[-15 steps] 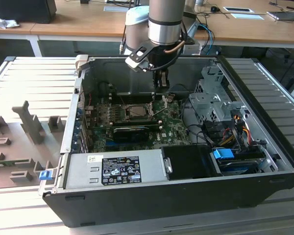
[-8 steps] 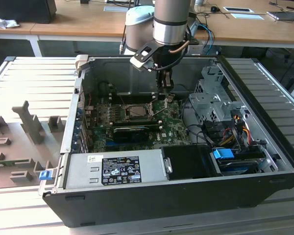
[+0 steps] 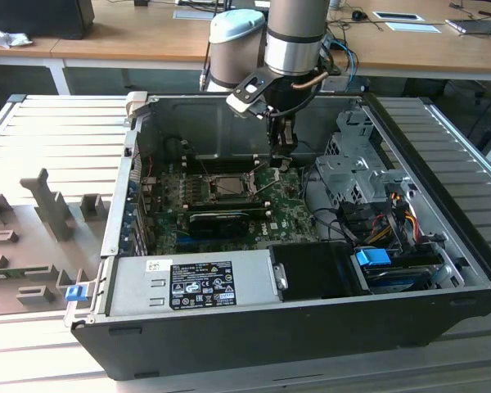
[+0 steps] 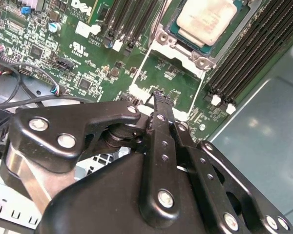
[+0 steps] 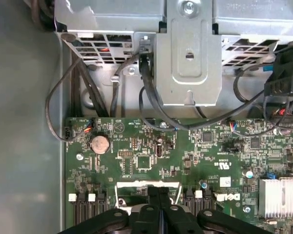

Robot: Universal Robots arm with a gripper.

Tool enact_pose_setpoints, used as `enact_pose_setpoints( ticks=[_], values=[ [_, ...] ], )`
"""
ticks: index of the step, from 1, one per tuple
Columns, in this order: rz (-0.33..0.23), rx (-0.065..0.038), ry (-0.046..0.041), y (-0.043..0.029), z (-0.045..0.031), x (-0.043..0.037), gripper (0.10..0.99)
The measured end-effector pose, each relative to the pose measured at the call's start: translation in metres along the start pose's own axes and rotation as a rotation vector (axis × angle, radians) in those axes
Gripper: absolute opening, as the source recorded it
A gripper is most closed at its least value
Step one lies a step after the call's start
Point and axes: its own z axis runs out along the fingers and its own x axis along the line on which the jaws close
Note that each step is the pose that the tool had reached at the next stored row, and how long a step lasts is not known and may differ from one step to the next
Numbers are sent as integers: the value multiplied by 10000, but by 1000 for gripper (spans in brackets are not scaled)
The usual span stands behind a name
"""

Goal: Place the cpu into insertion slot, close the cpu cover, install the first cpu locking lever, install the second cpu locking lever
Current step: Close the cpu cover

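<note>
the arm (image 3: 295,33) points straight down; its gripper (image 4: 158,97) has fingers pressed together.

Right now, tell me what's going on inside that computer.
A robot arm reaches down into an open computer case, its claw over the green board. The pale chip already sits in its socket. The metal cover is swung open, not over the chip. The claw's fingers are together at the cover's free edge; whether they pinch it is unclear.

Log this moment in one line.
cpu: seated in slot | gripper: shut, nothing held | position: over board, beside slot
</note>
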Motion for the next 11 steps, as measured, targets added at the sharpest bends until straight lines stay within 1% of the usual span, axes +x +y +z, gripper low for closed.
enact_pose_setpoints(
  ticks=[5, 9, 11],
  values=[
    [-6, 62, -2, 65, 0, 1, 106],
    [-8, 76, -3, 93, 0, 1, 106],
    [-10, 88, -1, 127, 1, 1, 106]
  ],
)
